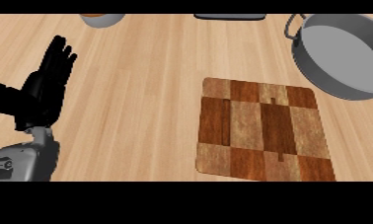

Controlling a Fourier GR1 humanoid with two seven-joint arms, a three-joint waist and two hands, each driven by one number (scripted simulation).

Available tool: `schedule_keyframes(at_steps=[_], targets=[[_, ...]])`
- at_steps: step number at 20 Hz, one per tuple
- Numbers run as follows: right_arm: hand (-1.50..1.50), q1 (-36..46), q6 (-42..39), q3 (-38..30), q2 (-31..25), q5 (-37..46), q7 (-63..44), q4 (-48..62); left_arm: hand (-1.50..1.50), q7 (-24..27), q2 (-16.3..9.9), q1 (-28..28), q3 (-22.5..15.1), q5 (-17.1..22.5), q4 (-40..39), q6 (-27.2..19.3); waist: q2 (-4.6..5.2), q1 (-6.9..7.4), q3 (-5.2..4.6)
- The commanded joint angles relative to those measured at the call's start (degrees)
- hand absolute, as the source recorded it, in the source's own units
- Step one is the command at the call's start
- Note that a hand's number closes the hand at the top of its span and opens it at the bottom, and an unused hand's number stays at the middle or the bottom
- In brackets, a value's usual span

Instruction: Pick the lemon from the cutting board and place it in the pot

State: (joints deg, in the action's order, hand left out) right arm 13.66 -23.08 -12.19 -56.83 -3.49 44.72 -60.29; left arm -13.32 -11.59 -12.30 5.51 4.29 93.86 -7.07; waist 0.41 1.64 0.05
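- Left hand (45,90) rests open at the view's left, holding nothing; right hand out of view.
- Cutting board (262,129) lies bare, well to its right; pot (336,55) beyond.
- No lemon shows; locating it likely comes first.

A pale wooden counter (146,94) fills the whole view, its light grain running in long planks from lower left toward upper right. The lighting is even and soft, with faint shadows. At the far edge, a small round grey container (102,19) with an orange inside and a dark flat object (230,17) are cut off.
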Motion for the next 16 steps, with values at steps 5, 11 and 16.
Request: schedule_keyframes(at_steps=[5,11,16], targets=[[1.5,17.77,-5.02,4.48,4.54,3.24,2.35,19.15,0.0,-2.58,0.09,-3.91,0.35,0.0,-0.6,-0.67,0.27,0.83,0.08],[1.5,19.77,25.34,7.05,7.54,19.14,9.24,23.62,0.0,1.36,-0.97,-1.0,1.57,1.81,-1.8,2.48,0.77,1.88,0.12],[1.5,27.25,30.7,9.15,12.51,23.99,11.18,35.05,0.0,0.82,2.02,-3.21,-1.56,-0.76,-1.96,-0.09,1.26,2.85,0.23]])
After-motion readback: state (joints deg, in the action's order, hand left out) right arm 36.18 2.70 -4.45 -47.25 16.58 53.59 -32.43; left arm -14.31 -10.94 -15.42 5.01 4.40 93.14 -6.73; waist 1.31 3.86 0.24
